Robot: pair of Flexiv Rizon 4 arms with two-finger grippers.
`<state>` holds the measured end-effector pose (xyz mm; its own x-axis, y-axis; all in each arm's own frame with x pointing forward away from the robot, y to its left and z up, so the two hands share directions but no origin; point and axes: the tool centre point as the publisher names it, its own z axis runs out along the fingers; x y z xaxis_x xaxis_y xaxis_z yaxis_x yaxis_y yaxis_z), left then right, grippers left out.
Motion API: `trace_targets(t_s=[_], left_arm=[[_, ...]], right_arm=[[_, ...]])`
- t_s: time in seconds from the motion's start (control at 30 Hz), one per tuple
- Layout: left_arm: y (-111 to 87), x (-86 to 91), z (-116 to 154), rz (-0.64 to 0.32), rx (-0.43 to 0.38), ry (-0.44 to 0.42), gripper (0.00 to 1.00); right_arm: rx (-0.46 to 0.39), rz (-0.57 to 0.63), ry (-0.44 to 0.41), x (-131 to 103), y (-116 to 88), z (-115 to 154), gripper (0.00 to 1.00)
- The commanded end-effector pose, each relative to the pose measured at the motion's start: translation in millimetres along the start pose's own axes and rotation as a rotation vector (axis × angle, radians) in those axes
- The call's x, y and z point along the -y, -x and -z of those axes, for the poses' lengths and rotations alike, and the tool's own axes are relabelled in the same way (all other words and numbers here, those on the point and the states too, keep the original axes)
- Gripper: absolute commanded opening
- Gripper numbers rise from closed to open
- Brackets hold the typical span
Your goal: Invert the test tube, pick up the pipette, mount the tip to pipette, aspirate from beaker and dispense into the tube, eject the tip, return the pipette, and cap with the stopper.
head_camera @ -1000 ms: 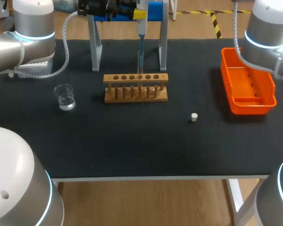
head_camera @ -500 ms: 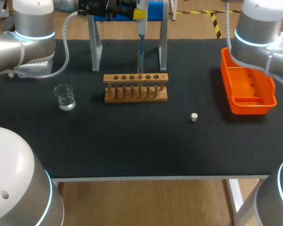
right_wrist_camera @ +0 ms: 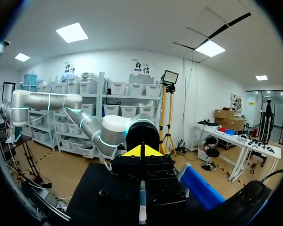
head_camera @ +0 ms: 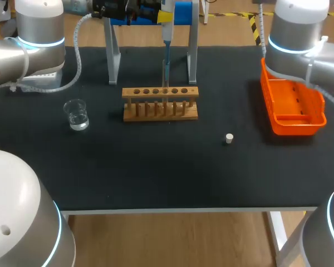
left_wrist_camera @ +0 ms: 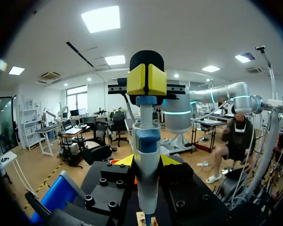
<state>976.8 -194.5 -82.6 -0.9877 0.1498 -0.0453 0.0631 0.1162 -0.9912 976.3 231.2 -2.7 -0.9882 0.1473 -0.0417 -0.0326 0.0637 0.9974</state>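
Note:
My left gripper is at the table's far edge, shut on the white and blue pipette, which hangs upright. The pipette's tip points down at a middle hole of the wooden tube rack; I cannot make out the tube there. In the left wrist view the pipette stands between my own yellow tips. My right gripper, shut and empty, is at the pipette's top end. The right wrist view shows its tips pressed together, with the pipette just beyond them.
A glass beaker with clear liquid stands left of the rack. The small white stopper lies on the black mat to the rack's front right. An orange tray is at the right edge. A metal stand rises behind the rack.
My right arm has swung leftward toward the pipette and its gripper has shut. The left arm, pipette, rack, beaker and stopper have stayed put.

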Motion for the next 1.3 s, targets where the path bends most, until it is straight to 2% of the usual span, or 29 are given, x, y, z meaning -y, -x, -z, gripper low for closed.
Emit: trace_targets(t_s=[0.03,0.77,1.3], left_arm=[[1.3,-0.2,1,0.0,-0.005,-0.001,0.0],[1.3,-0.2,1,0.0,-0.005,-0.001,0.0],[1.3,-0.2,1,0.0,-0.005,-0.001,0.0]], right_arm=[[-0.002,-0.005,-0.002,1,-1,-1,0.0],[-0.004,-0.033,-0.014,15,-15,0,0.0],[-0.002,-0.06,-0.024,26,-5,-2,0.0]])
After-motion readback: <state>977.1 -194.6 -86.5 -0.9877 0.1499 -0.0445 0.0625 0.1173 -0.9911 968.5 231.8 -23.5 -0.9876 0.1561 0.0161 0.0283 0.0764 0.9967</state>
